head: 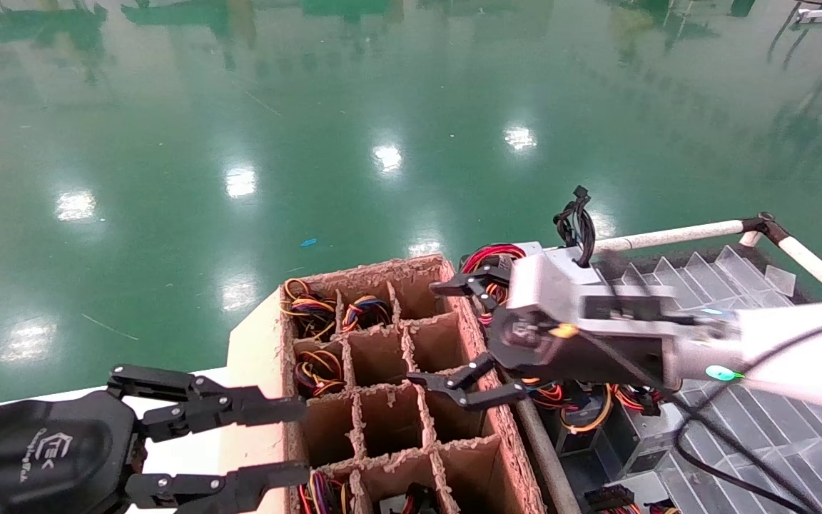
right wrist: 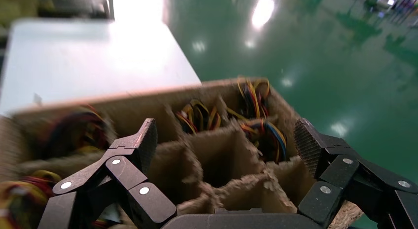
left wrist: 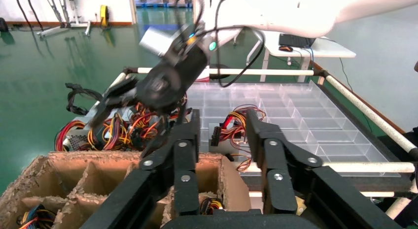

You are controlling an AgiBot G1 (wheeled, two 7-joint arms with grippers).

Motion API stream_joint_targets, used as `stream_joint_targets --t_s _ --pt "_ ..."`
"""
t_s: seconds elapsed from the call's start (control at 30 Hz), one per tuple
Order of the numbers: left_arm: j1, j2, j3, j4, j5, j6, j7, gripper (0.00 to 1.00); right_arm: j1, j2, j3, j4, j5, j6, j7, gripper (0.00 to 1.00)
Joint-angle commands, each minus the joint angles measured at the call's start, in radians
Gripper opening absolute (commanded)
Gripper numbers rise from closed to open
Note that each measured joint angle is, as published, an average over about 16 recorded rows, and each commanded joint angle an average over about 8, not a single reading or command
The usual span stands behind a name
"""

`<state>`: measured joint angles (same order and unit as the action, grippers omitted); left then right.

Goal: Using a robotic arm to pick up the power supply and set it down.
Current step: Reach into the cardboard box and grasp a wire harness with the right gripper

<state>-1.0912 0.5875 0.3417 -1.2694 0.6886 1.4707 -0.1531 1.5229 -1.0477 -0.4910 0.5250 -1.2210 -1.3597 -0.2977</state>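
While the cardboard divider box [head: 397, 371] fills the foreground, the right gripper [head: 457, 335] hangs over its right edge, fingers spread wide, empty; the power supply [left wrist: 79, 136] lies just beyond the box among coloured wires; the left gripper [head: 290, 446] idles, fingers apart, near the box's left side.

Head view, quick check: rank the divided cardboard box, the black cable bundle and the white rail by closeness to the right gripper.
From the right gripper, fingers open:
1. Divided cardboard box, directly under the fingers.
2. Black cable bundle, behind the wrist, toward the far side.
3. White rail, farther right along the tray's far edge.
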Motion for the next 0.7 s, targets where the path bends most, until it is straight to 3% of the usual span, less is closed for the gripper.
stream_joint_targets --t_s 0.03,0.23,0.37,0.5,0.7 --pt "0.000 0.000 0.000 0.000 0.000 0.000 0.000 1.00 0.048 -0.048 -0.026 -0.079 -0.047 0.016 -0.040 1.00" --pt "0.000 0.000 0.000 0.000 0.000 0.000 0.000 1.00 0.132 -0.191 -0.065 -0.253 -0.142 0.238 -0.137 1.00" --pt "0.000 0.000 0.000 0.000 0.000 0.000 0.000 1.00 0.161 -0.266 -0.084 -0.322 -0.178 0.344 -0.202 1.00" --pt "0.000 0.000 0.000 0.000 0.000 0.000 0.000 1.00 0.164 -0.305 -0.105 -0.330 -0.197 0.385 -0.278 1.00" --pt "0.000 0.000 0.000 0.000 0.000 0.000 0.000 1.00 0.130 -0.320 -0.156 -0.245 -0.195 0.392 -0.390 1.00"
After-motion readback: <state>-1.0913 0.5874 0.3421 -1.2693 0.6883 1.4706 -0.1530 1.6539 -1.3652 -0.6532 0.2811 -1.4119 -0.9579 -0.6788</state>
